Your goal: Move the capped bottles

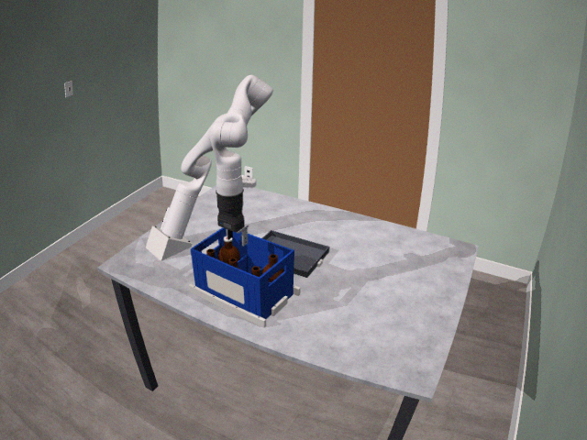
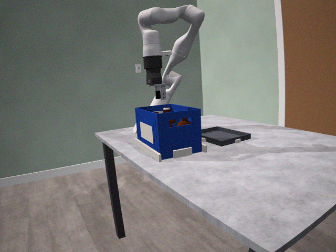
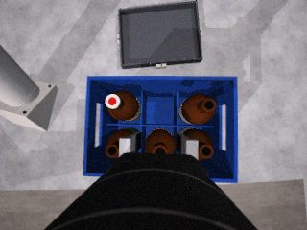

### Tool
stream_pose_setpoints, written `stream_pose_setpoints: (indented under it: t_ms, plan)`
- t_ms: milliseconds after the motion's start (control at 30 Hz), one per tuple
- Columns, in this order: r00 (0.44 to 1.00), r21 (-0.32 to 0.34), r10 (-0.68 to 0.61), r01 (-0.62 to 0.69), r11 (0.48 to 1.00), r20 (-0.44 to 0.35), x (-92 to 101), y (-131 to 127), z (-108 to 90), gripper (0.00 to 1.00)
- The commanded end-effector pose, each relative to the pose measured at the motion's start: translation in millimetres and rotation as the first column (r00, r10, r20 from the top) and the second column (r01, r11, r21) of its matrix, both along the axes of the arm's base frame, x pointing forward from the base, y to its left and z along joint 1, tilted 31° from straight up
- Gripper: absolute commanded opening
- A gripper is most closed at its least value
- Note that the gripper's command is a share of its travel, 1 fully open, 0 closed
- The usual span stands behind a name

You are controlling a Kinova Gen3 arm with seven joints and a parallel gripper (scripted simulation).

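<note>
Bottles are seen in the blue crate (image 3: 162,81): four open, one capped bottle (image 3: 121,104) in a far corner cell. The gripper (image 3: 159,146), spread wide and empty, is still above the near middle bottle (image 3: 160,140).

green walls (image 1: 85,142), brown door (image 1: 371,108), grey wood floor (image 1: 71,359)

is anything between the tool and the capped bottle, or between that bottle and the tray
The open tool hangs low over the middle open bottle in the crate's near row. The capped bottle stands one row back at the left, its cap free from above. Toward the tray, only the crate wall intervenes.
</note>
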State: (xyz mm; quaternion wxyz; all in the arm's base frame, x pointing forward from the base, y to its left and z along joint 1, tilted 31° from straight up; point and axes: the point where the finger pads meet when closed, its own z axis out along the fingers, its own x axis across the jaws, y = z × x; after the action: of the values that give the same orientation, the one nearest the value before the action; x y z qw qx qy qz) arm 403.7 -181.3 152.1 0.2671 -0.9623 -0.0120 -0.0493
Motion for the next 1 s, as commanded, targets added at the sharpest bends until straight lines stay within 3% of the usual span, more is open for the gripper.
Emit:
stream_pose_setpoints:
  t_ms: [0, 967]
  plan:
    - [1.000, -0.007, -0.003, 0.003, 1.000, 0.006, 2.1, 10.5, 8.9, 1.00]
    - [1.000, -0.005, 0.004, -0.004, 1.000, 0.008, 1.6, 17.2, 13.6, 1.00]
